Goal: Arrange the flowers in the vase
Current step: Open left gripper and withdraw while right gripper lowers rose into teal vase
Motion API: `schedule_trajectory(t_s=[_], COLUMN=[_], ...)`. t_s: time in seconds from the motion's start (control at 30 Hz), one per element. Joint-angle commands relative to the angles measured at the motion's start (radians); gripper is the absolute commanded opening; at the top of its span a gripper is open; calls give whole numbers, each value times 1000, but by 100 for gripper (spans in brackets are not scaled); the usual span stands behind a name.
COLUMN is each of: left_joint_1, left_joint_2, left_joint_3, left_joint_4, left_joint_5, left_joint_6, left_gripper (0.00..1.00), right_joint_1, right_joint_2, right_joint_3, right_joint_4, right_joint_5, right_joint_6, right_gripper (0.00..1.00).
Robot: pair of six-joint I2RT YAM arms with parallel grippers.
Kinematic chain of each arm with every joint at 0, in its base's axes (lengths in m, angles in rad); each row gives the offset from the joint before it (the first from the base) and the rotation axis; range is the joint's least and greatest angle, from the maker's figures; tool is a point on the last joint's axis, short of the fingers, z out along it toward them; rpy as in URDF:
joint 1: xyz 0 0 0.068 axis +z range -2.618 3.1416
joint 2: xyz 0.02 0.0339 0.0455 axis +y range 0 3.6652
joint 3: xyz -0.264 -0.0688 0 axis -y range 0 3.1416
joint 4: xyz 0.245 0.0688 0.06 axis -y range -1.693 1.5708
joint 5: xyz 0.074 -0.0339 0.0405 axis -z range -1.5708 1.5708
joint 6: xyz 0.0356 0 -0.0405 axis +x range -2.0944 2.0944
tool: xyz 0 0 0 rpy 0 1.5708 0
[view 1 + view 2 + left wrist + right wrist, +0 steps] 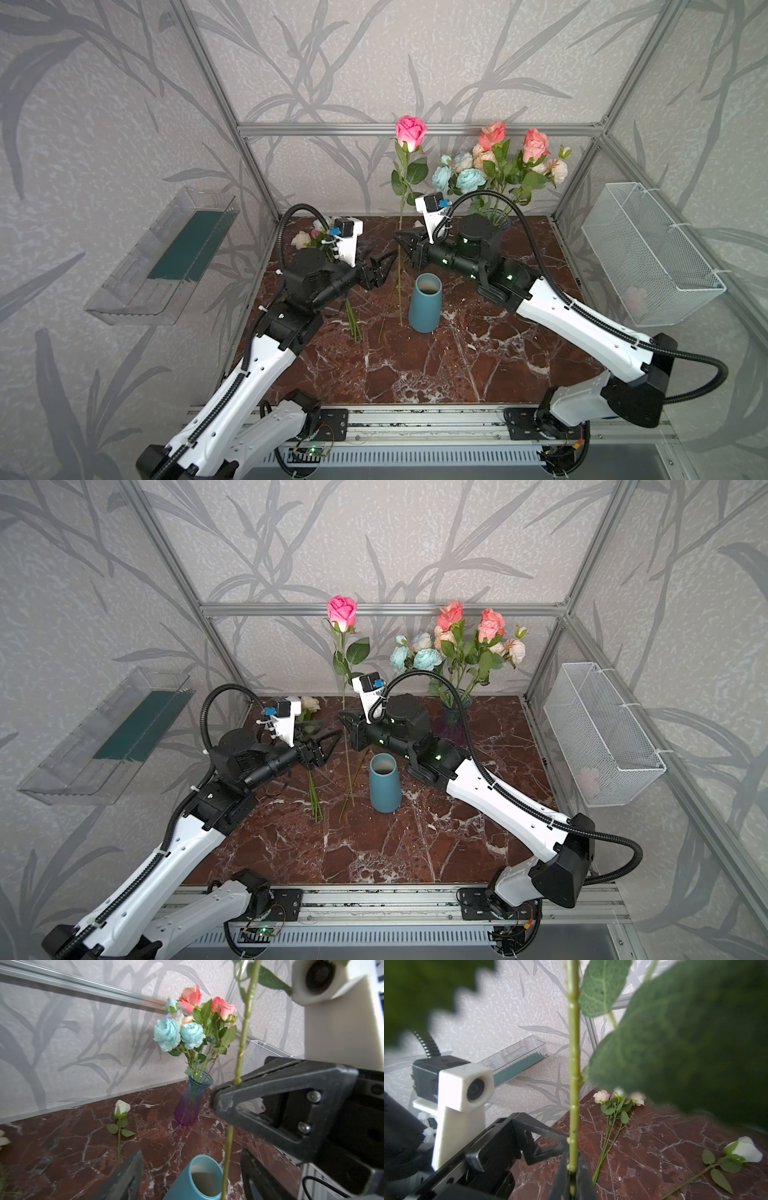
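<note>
Marble tabletop [415, 374]: locate the blue vase [425, 303] near its centre. Your right gripper [400, 241] is clamped on the stem of the upright pink rose [410, 131], at the vase's 11 o'clock. Your left gripper [384, 268], at 10 o'clock, has its jaws spread apart beside that stem.

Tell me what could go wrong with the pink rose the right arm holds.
The pink rose stem reaches below the rim of the blue vase, beside it; shifting sideways without lifting could tip the vase. The left gripper, fingers open, sits close to the stem and could snag it.
</note>
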Motion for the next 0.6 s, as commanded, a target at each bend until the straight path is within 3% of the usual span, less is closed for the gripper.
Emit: schedule_trajectory(t_s=[0.0, 0.13, 0.33, 0.57], left_joint_1=[7, 18, 44, 51], left_joint_2=[-71, -100, -79, -70], left_joint_3=[-67, -92, -92, -88], left_joint_4=[148, 166, 174, 172], left_joint_5=[-248, -346, -298, -284], left_joint_6=[-26, -25, -64, -73], left_gripper=[75, 76, 75, 75], right_joint_1=[5, 4, -7, -64], right_joint_2=[-80, -119, -147, -141], right_joint_3=[50, 27, 16, -24], right_joint_4=[0, 40, 68, 101], right_joint_5=[107, 195, 245, 239], right_joint_6=[-89, -167, -210, -178], right_gripper=[0, 0, 0, 0])
